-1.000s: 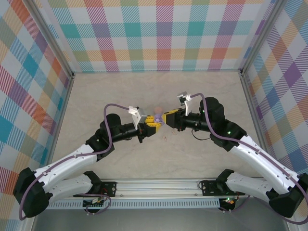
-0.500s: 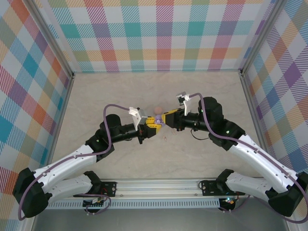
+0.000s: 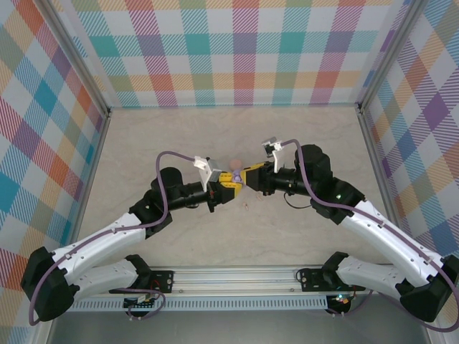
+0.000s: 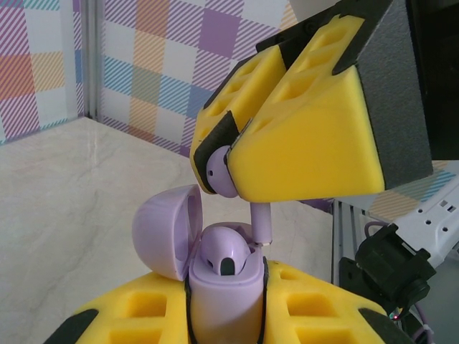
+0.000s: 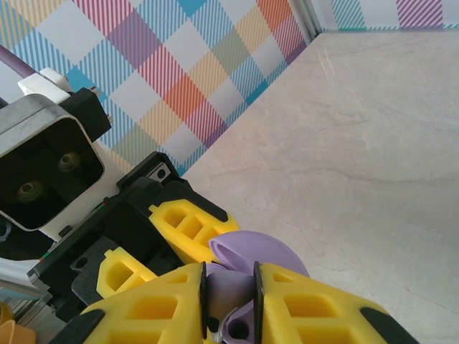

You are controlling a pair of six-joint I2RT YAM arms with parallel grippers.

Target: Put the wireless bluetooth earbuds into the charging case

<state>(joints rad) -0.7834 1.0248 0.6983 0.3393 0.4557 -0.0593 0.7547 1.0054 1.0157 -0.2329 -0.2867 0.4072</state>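
Note:
My left gripper (image 4: 226, 319) is shut on the purple charging case (image 4: 226, 301), holding it upright with its lid (image 4: 161, 229) swung open to the left. One purple earbud (image 4: 226, 252) sits in the case. My right gripper (image 4: 231, 163) comes in from above, shut on a second purple earbud (image 4: 262, 223) whose stem points down and touches the case's right rim. In the right wrist view my right gripper (image 5: 229, 290) pinches that earbud (image 5: 231, 297) just over the open lid (image 5: 264, 252). In the top view both grippers (image 3: 226, 190) (image 3: 248, 176) meet at the case (image 3: 235, 178) mid-table.
A small pale pink round thing (image 3: 234, 163) lies on the table just behind the two grippers. Tiny pale buds (image 3: 247, 206) lie on the tabletop just in front of them. Checkered walls (image 3: 244, 50) close in the table at the back and sides.
The two grippers have barely moved. Both grips are unchanged.

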